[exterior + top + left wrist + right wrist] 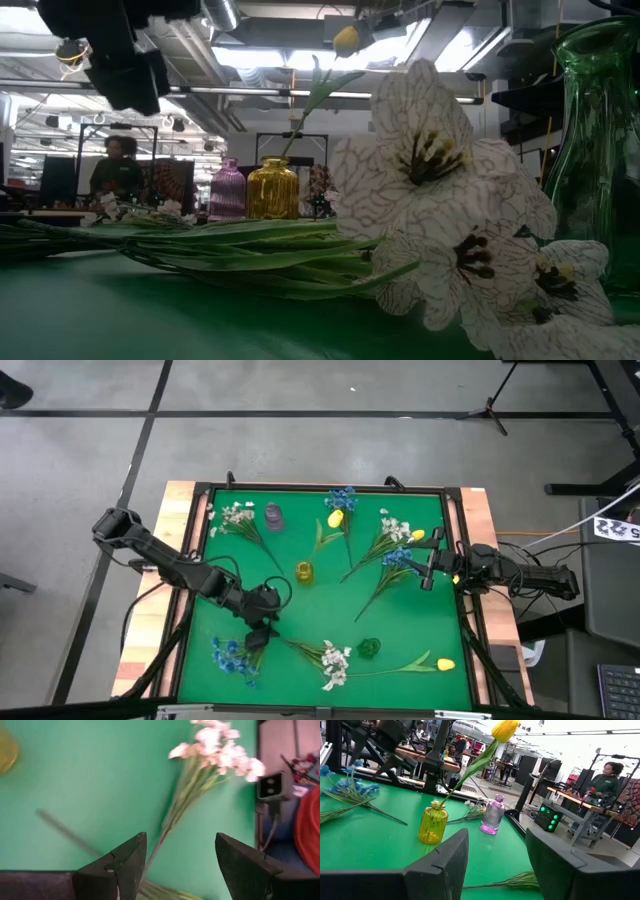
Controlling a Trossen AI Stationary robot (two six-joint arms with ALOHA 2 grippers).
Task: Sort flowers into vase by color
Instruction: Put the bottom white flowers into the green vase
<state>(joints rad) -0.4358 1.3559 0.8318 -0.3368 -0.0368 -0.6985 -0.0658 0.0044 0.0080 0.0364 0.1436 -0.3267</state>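
Yellow tulip (335, 519) leans in yellow vase (304, 572), bud toward table's far edge.

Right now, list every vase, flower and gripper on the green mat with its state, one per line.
Yellow ribbed glass vase: upright, holds one yellow tulip.
Purple glass vase: upright, empty.
Green glass vase: upright, empty.
White blossom sprig: lying flat below the left gripper.
Blue blossom sprig: lying flat.
Left gripper: open, empty.
Right gripper: open, empty.

No readable text

A white tag (617, 529) with dark markings was seen beside the table's right edge, but nothing on it could be read.
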